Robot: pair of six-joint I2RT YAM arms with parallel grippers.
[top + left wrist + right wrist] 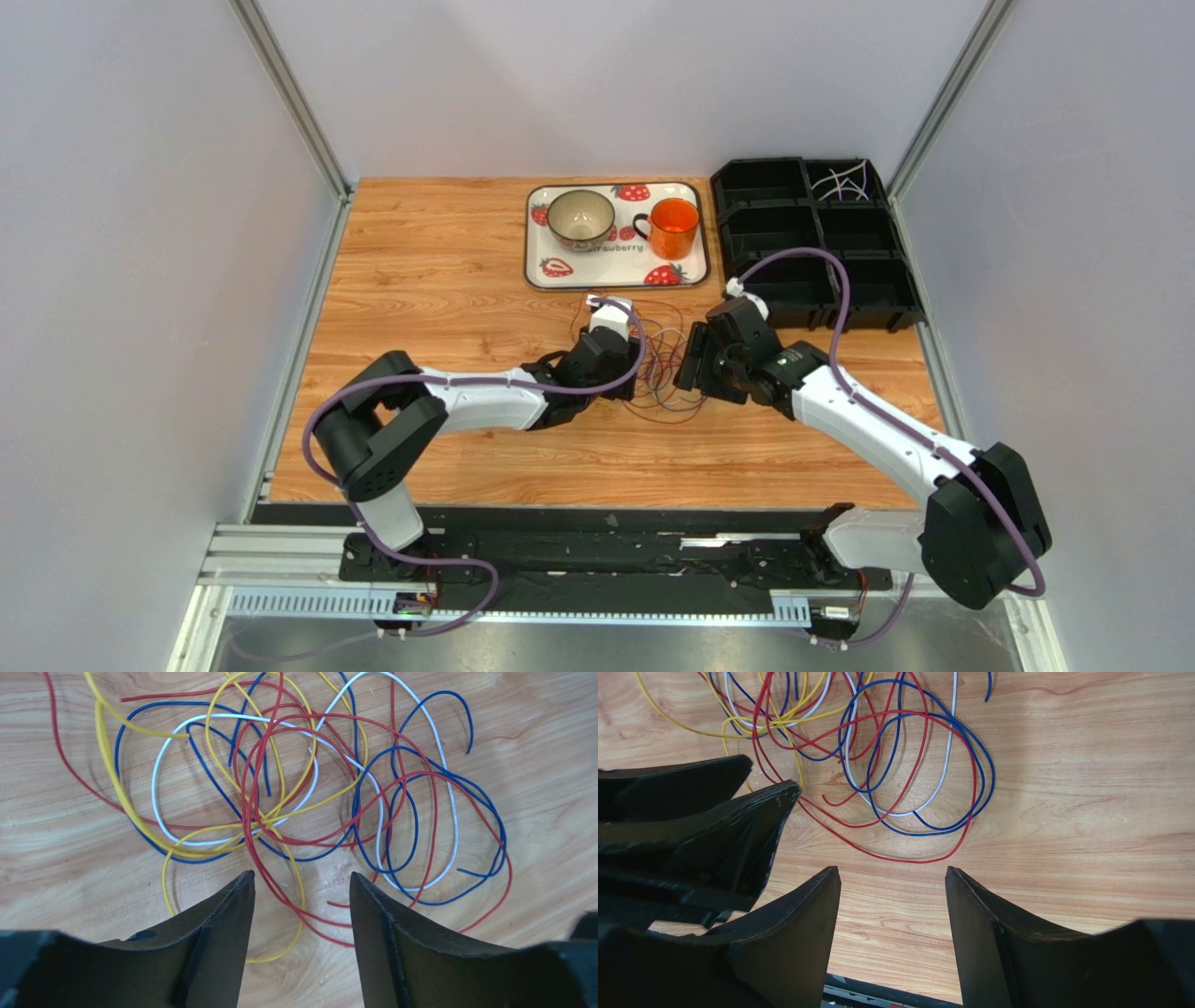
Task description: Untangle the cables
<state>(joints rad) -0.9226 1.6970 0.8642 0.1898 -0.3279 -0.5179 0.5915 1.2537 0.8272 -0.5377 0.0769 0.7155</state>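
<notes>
A tangle of thin red, blue, yellow and white cables (662,375) lies on the wooden table between my two grippers. In the left wrist view the cables (295,791) spread out just ahead of my left gripper (302,882). It is open, with a red and a yellow loop lying on the table between its fingers. In the right wrist view the cables (892,763) lie ahead of my right gripper (892,878), which is open and empty over bare wood. The left gripper's black fingers (703,833) show at the left of that view.
A strawberry-print tray (539,266) at the back holds a bowl (579,216) and an orange cup (675,224). A black compartment organizer (807,231) stands at the back right, with white wires (842,182) in one compartment. The table's near edge (878,990) is well away from the right gripper.
</notes>
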